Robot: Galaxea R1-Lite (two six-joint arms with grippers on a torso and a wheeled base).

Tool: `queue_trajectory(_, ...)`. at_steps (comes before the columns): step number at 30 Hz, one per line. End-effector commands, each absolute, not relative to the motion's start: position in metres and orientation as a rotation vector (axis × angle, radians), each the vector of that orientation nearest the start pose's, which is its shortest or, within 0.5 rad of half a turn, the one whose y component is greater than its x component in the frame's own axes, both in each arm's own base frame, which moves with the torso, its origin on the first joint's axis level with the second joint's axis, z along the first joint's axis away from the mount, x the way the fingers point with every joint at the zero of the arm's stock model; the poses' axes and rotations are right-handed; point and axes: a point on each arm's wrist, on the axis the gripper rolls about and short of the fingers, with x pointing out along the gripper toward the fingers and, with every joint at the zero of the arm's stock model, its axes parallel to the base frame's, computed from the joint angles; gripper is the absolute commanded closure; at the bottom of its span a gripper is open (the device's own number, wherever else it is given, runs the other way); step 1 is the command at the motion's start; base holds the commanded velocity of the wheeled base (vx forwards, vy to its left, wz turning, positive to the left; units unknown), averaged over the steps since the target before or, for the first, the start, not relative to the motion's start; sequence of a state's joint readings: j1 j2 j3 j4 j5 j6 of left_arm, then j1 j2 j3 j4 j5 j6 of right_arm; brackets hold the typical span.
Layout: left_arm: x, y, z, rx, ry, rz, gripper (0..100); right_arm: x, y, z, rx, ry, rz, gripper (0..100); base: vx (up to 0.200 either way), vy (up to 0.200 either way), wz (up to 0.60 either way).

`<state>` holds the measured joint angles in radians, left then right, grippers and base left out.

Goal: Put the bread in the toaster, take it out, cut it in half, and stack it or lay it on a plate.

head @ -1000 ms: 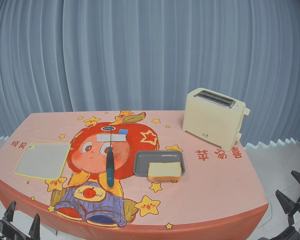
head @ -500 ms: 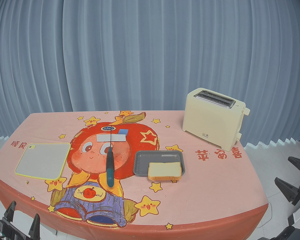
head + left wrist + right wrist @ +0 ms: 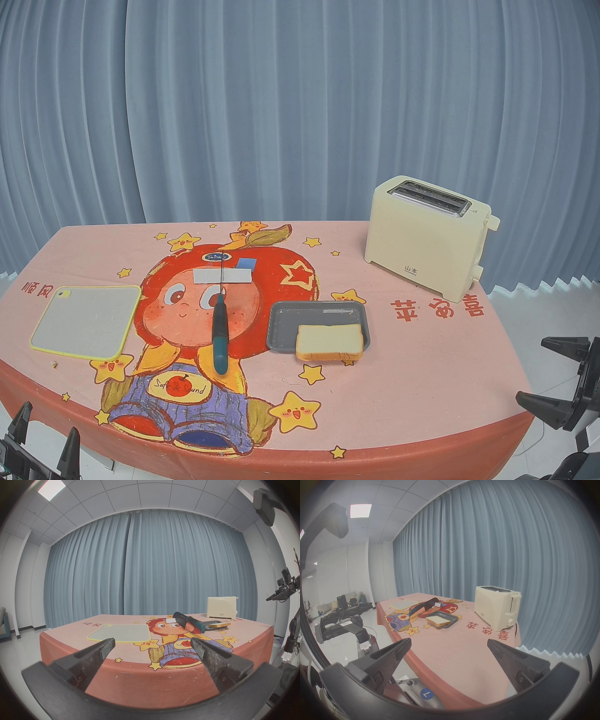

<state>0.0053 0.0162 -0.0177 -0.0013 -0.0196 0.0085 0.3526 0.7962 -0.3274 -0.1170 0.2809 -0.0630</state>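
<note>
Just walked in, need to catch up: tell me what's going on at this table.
Nothing is held yet. The pale square bread slice lies on the dark grey rectangular tray, and the cream two-slot toaster stands empty far right. The right gripper is open, off the pink table at its right edge; the left gripper is open below its near edge.

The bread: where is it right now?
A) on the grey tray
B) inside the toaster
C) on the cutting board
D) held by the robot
A: the bread lies flat on the near part of the grey tray, apart from the toaster at the back right and the cutting board on the left.
</note>
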Motion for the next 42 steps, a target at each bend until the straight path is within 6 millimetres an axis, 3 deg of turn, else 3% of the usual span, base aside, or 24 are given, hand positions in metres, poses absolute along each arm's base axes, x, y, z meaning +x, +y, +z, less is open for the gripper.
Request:
queue_trajectory(1,-0.023,-0.001,0.076,0.009,0.000,-0.015,0,0.074,0.035,0.165,-0.078,0.371,0.656,0,0.000,0.000,0.00)
queue_trajectory(23,-0.023,-0.001,0.076,0.009,0.000,-0.015,0,0.067,0.036,0.160,-0.100,0.366,0.716,0,0.000,0.000,0.00)
queue_trajectory(35,-0.023,-0.001,0.076,0.009,0.000,-0.015,0,0.066,0.050,0.164,0.083,0.465,0.817,0,0.000,0.000,0.00)
queue_trajectory(42,-0.023,-0.001,0.076,0.009,0.000,-0.014,0,0.076,0.057,0.161,0.127,0.504,0.808,0,0.000,0.000,0.00)
